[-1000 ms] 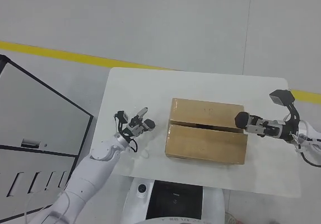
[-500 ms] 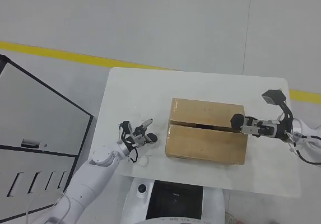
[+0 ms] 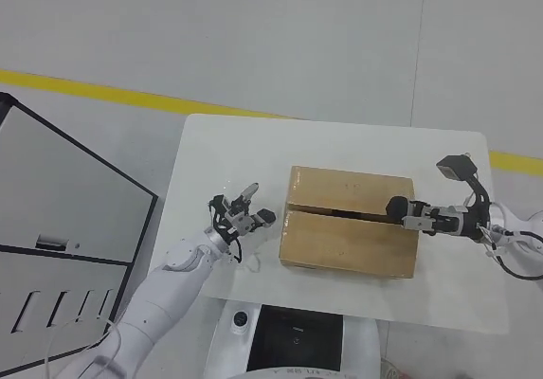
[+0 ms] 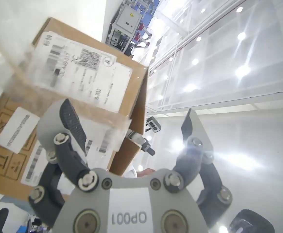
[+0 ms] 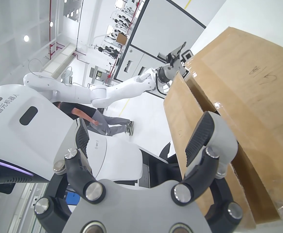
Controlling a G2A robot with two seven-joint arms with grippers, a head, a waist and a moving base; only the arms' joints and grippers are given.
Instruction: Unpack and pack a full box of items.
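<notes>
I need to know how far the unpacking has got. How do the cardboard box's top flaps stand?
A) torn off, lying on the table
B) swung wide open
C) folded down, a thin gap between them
C: seen from above, both flaps of the box cover its top, with only a dark slit along the middle.

The box (image 3: 350, 221) lies on table (image 3: 243, 152) between left end effector (image 3: 258, 208) and right end effector (image 3: 393, 206).

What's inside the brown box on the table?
The cardboard box has its two top flaps lying almost shut. Only a thin dark gap shows between them, so whatever is inside is hidden.
</notes>
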